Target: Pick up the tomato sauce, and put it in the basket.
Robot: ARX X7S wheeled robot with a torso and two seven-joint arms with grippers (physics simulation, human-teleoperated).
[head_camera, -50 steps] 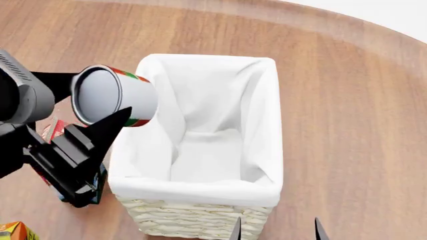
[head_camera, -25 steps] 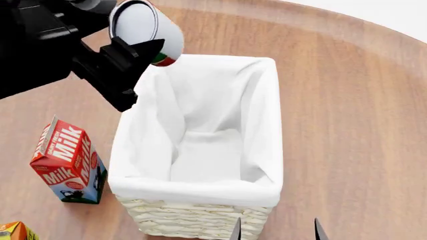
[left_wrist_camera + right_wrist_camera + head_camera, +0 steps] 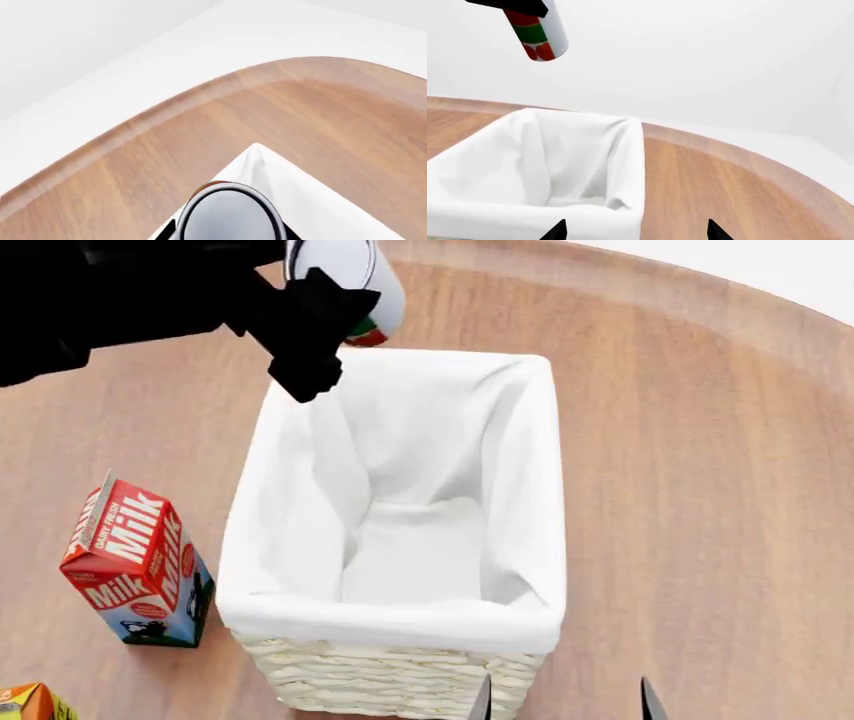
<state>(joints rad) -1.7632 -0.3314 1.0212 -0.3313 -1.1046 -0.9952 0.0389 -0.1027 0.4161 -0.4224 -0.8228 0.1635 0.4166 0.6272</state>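
Left arm [image 3: 120, 300] is matte black, blocky and angular, no visible cables, screws or markings. Its left gripper [image 3: 320, 325] has black flat, pointed fingers. Right gripper [image 3: 635, 231] shows only two thin black pointed fingertips [image 3: 479, 703], plain and unmarked.

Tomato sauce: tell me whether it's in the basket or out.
Out. The tomato sauce hangs tilted in the left gripper, well above the basket's far corner; the white lining inside holds nothing.
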